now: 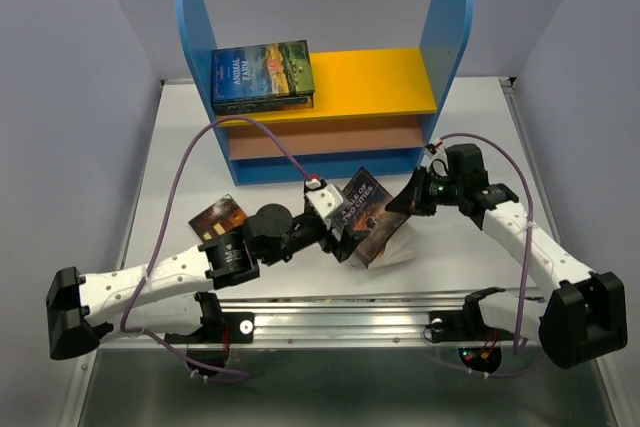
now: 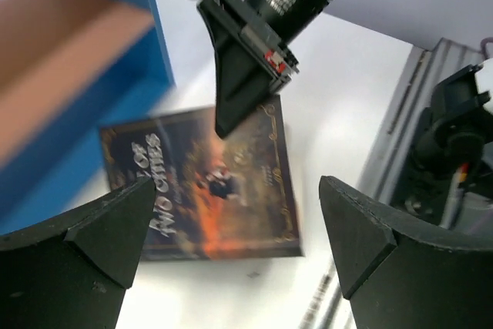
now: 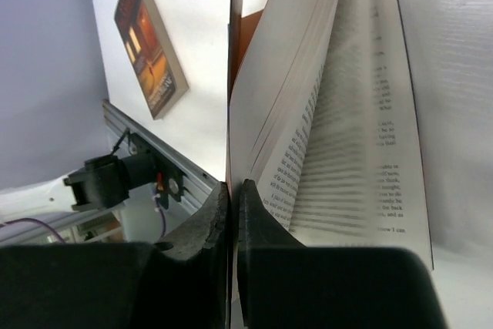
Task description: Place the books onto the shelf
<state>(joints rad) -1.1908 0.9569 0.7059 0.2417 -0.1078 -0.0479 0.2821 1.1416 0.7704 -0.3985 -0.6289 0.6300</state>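
A dark brown book stands tilted in the middle of the table. My right gripper is shut on its front cover alone. In the right wrist view the jaws pinch that thin cover while the pages fan open to the right. My left gripper is open just left of this book, its fingers apart, with the cover between them and beyond. A stack of books lies on the left of the shelf's yellow top board. Another orange-brown book lies flat on the table.
The shelf's blue side panels rise tall at the back, and its lower boards face the arms. A metal rail runs along the near table edge. Purple cables loop over the left arm. Grey walls close in both sides.
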